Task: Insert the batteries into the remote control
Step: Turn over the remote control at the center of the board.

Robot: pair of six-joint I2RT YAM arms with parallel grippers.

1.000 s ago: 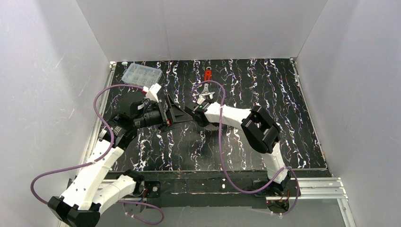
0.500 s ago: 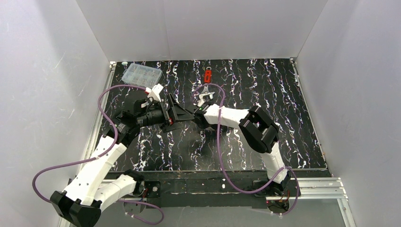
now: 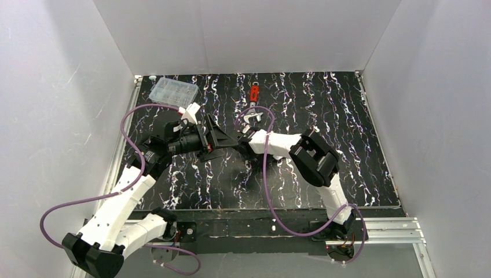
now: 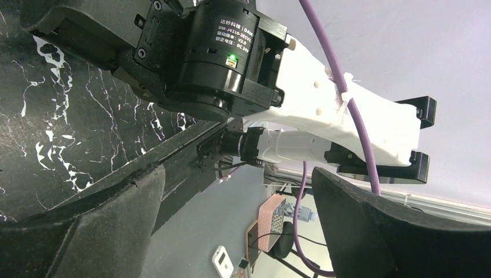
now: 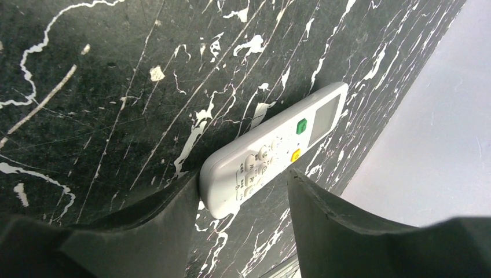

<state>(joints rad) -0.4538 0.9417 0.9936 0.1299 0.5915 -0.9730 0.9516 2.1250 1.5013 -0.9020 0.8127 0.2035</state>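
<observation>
- Nearest us, the two arms rise from their bases and lean inward, so that both wrists meet over the middle of the desk.
- The left gripper is released. Its jaws are spread wide with nothing between them, and it hangs just beside the right arm's wrist, facing it.
- The right gripper has its jaws apart on either side of the button end of the remote control. One finger lies against the remote's side edge and the other stands just beside the opposite edge. We judge this a loose straddle, not a clamp.
- The remote control lies flat on the desk, face up, where the two grippers meet. The overhead view hides it under them.
- Its long axis runs obliquely away from the right gripper. The button end is nearest the jaws and the small screen end points away.
- The batteries appear in no view. The remote's back is against the desk, so its recess is hidden, and we cannot tell whether any cell is loaded. If none is, we judge that the remote must be turned over and both cells found and seated.
- Farther back lies the red-handled wrench, its silver head just beyond the right gripper.
- At the far left corner sits the clear compartment box.
</observation>
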